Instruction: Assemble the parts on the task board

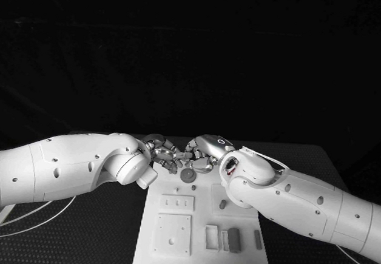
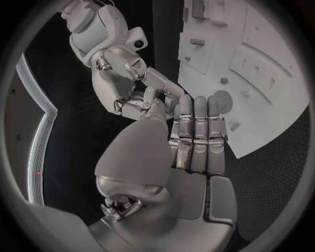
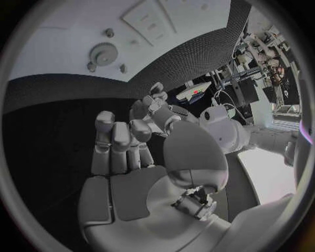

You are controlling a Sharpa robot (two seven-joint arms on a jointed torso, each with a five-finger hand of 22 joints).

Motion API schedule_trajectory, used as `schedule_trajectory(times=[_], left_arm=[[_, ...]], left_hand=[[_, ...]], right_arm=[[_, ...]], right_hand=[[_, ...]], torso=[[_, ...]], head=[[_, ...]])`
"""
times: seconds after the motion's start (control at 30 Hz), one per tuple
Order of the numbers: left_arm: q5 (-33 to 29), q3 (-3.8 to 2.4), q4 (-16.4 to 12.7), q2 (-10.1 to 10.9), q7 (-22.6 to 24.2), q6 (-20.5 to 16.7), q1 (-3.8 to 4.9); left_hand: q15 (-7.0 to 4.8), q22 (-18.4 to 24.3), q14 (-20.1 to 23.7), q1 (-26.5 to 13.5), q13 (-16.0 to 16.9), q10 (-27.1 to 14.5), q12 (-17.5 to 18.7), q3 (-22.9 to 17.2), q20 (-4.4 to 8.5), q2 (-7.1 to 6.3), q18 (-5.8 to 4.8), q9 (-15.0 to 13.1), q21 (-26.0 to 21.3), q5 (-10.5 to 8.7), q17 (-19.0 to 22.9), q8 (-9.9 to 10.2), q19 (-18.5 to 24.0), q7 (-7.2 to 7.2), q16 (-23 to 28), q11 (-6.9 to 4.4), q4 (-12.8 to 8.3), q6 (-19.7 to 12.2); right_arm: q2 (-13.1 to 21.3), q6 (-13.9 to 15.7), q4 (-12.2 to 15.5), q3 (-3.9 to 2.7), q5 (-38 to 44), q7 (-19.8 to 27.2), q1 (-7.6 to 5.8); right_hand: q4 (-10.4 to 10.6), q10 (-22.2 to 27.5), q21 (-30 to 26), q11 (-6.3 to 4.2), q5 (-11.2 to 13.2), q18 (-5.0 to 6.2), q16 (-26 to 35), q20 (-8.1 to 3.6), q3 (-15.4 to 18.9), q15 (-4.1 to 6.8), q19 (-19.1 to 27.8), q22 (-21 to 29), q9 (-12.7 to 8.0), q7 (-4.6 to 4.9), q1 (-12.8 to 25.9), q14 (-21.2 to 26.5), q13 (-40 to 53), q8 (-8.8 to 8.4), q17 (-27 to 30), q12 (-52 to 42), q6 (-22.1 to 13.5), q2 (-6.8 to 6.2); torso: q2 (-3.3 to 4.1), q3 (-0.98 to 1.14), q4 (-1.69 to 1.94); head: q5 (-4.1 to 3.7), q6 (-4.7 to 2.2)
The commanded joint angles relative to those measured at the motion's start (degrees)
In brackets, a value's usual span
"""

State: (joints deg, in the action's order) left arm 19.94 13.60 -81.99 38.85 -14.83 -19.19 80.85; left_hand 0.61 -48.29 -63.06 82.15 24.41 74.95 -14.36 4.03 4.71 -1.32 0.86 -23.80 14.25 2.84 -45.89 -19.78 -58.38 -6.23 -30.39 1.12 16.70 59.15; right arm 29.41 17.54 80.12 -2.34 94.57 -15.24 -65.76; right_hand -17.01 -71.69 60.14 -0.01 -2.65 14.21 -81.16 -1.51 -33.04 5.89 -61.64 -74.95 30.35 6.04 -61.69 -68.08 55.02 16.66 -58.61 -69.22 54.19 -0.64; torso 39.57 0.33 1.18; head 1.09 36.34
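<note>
Presently both hands sit close together over the far end of the board [image 1: 234,257], at about 12 o'clock from board centre. Left hand [image 1: 160,149] and right hand [image 1: 204,150] nearly meet, fingertips toward each other. A round toothed part, prob. a gear [image 1: 189,174], lies on the board just below them; in the right wrist view the gear [image 3: 104,53] appears flat on the plate with small pegs beside it, apart from either hand.

Left hand [image 2: 197,139]: fingers straight and side by side, nothing seen in them; reads as open. Right hand [image 3: 125,147]: fingers partly curled, palm bare, no part visible in it; whether fingertips pinch anything I cannot tell.

Other parts: several oblong blocks [image 1: 232,238] lie at approx. 5 o'clock on the board, nearer the robot; recessed plates [image 1: 174,231] at 7 o'clock.

Judgement, step in hand: passing a small part from right hand to left, above the board. Recommend left hand closes on the part before right lets go, then right backs off to avoid finger clash; keep part steady until left grip is firm.

Markings: no brand, label or legible writing found on board, parts or arms.
</note>
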Motion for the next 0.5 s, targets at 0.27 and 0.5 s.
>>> schedule_trajectory(times=[0.27,0.5], left_arm=[[0.3,-0.17,-0.6,-0.6,0.6,0.9,0.12],[1.0,-0.17,-0.5,-0.6,-0.2,0.5,0.12]], left_hand=[[-0.08,-0.2,-0.6,-2.4,0.3,1.0,0.1,-0.1,0.35,-0.79,-0.01,-0.1,-0.2,-0.02,-0.3,0.0,-0.7,0.16,-0.4,-0.04,0.1,0.8],[-0.38,-0.4,-1.0,-4.8,0.6,1.4,0.0,0.8,0.63,-1.38,0.13,-0.2,-0.2,-0.05,-0.5,-0.2,-1.2,0.44,-0.7,-0.32,0.1,1.2]], right_arm=[[-1.1,-1.4,-0.3,0.08,0.6,0.5,0.07],[-1.5,-1.2,-0.3,0.33,0.8,0.0,0.07]], right_hand=[[0.3,-0.2,0.2,-0.20,-0.1,0.79,0.3,-0.51,-0.1,0.24,0.0,-0.2,0.1,0.20,-0.1,-0.2,-0.1,0.24,0.1,0.4,0.8,-0.25],[0.3,-0.2,0.2,-0.21,-0.1,0.79,0.3,-0.52,-0.1,0.25,0.0,-0.2,0.1,0.19,-0.2,-0.3,-0.1,0.24,0.1,0.4,0.9,-0.31]], torso=[[0.02,-0.02,-0.05],[0.03,0.02,0.00]], head=[[0.16,0.11],[0.13,0.13]])
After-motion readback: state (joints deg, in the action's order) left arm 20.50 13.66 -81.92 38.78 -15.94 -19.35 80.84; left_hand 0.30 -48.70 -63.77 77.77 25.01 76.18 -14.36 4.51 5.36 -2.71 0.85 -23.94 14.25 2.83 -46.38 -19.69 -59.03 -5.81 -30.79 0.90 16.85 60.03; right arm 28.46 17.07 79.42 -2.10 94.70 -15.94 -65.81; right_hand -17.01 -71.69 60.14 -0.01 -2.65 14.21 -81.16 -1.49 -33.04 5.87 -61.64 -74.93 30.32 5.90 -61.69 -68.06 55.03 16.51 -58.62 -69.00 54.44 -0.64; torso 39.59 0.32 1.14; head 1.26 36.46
